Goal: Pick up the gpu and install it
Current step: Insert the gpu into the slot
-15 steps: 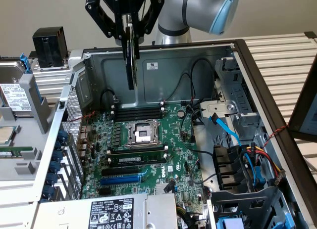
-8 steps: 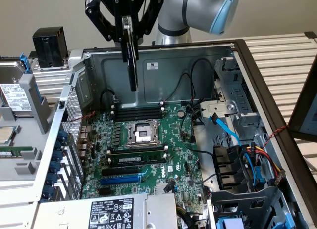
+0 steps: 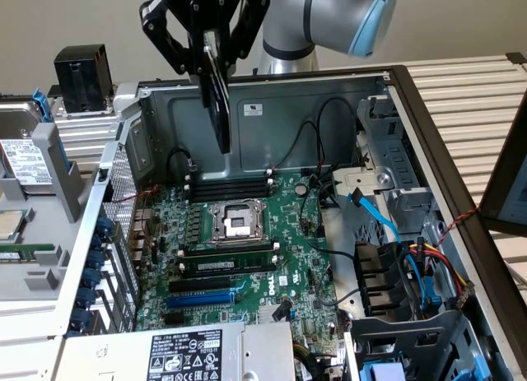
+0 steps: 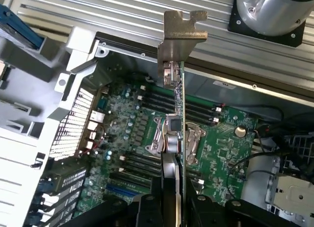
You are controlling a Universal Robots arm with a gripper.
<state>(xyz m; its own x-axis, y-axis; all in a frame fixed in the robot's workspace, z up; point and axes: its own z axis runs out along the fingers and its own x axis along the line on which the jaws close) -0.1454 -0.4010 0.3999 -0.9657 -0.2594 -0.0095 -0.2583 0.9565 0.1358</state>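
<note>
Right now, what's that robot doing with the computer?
The robot's gripper is holding a small graphics card by its edge, so it hangs down in the air. The card is above an open computer case, over the big green motherboard. It isn't plugged into any slot yet.

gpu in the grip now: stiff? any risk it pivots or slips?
Probably stiff: the gpu hangs straight below the gripper with no visible bend. It may pivot, since it is pinched at one end and the metal bracket weights the far end. Likely fragile: bare components line its edge.
</note>
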